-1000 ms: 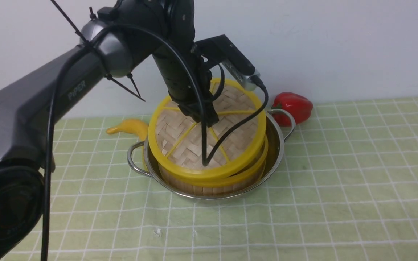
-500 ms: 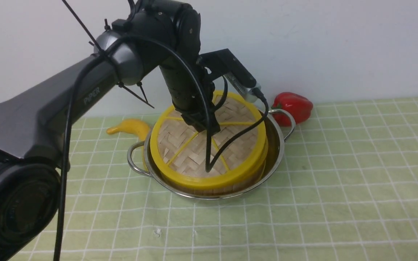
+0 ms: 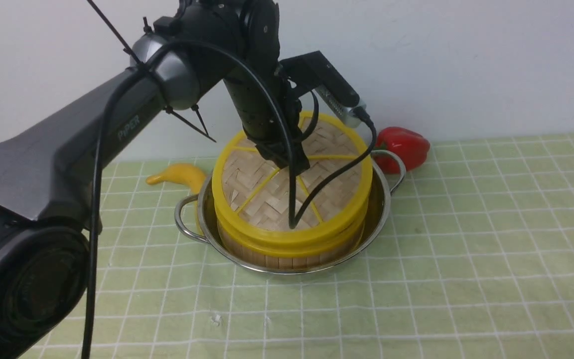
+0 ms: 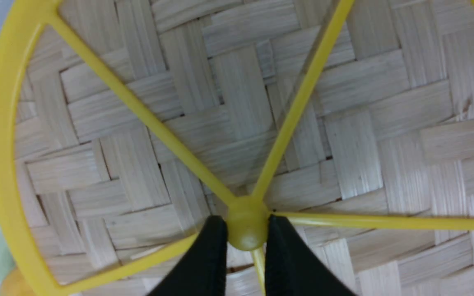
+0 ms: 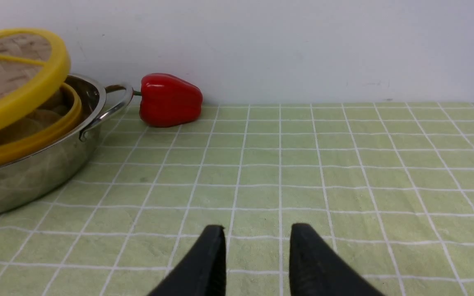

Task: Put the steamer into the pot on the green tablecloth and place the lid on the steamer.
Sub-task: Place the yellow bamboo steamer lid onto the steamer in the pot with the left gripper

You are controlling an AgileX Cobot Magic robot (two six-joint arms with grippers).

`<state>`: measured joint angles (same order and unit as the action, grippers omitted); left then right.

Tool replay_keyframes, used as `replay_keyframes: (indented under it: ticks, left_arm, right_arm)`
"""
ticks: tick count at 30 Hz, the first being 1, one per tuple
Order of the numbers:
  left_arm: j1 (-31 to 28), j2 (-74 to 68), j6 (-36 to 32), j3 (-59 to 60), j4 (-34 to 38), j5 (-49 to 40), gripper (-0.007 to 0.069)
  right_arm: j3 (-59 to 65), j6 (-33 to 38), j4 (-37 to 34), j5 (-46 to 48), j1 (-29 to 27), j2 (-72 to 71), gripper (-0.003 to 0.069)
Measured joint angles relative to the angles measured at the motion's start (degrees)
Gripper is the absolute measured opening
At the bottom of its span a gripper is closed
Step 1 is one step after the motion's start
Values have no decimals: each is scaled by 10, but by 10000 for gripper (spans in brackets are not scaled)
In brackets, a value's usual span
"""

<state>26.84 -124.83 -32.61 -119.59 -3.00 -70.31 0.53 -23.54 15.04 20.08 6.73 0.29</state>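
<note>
The left end effector pinches the hub of the lid, tilted on the steamer in the pot, while the right end effector is open and holds nothing.

Front view: left arm covers the far middle of the lid, incl. the hub; left gripper's jaws not visible there. Steamer contents hidden under the lid. Yellow banana-like item partly behind the pot. Left wrist view: lid rim cut off by frame edges, jaw bases cropped. Right wrist view: pot and lid cut off at the frame edge, right gripper cropped, only jaw tips show.
</note>
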Motion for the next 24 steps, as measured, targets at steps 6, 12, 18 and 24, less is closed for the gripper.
replay_keyframes:
  ticks: [6,12,18,24]
  left_arm:
    - [0,-6,-1,0,-5,0,106]
    - [0,-6,-1,0,-7,0,106]
    - [0,-6,-15,0,-7,0,106]
    - [0,-14,-16,0,-6,0,106]
  right_arm:
    - [0,0,0,0,0,0,242]
    - [0,0,0,0,0,0,242]
    - [0,0,0,0,0,0,242]
    - [0,0,0,0,0,0,242]
